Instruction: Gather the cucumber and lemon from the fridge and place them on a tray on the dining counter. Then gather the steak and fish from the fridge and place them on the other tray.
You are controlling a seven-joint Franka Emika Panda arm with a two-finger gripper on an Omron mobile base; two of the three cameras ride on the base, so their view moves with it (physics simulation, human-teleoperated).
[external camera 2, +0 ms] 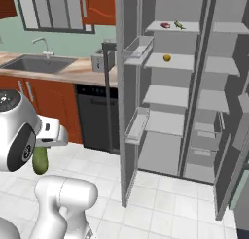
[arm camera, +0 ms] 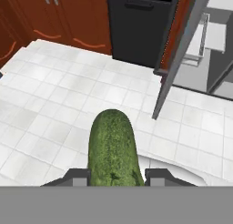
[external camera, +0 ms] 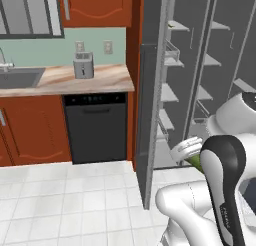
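My gripper (arm camera: 116, 175) is shut on the cucumber (arm camera: 112, 148), a bumpy green one that sticks out between the two dark fingers (arm camera: 75, 176) over the white floor tiles. The cucumber (external camera 2: 40, 160) hangs below the white hand, away from the fridge (external camera 2: 170, 82). A sliver of its green (external camera: 196, 162) shows beside the arm. The yellow lemon (external camera 2: 167, 58) lies on an upper fridge shelf. On the top shelf sit the red steak (external camera 2: 165, 25) and, right of it, the greenish fish (external camera 2: 179, 25). The trays and the dining counter are out of view.
The fridge stands open, its left door (external camera: 149, 115) edge-on toward me with wire racks. A black dishwasher (external camera: 96, 127) sits under the wooden counter (external camera: 60, 80), which carries a toaster (external camera: 83, 65) and a sink (external camera 2: 36, 64). Red cabinets (external camera: 30, 135) line the wall.
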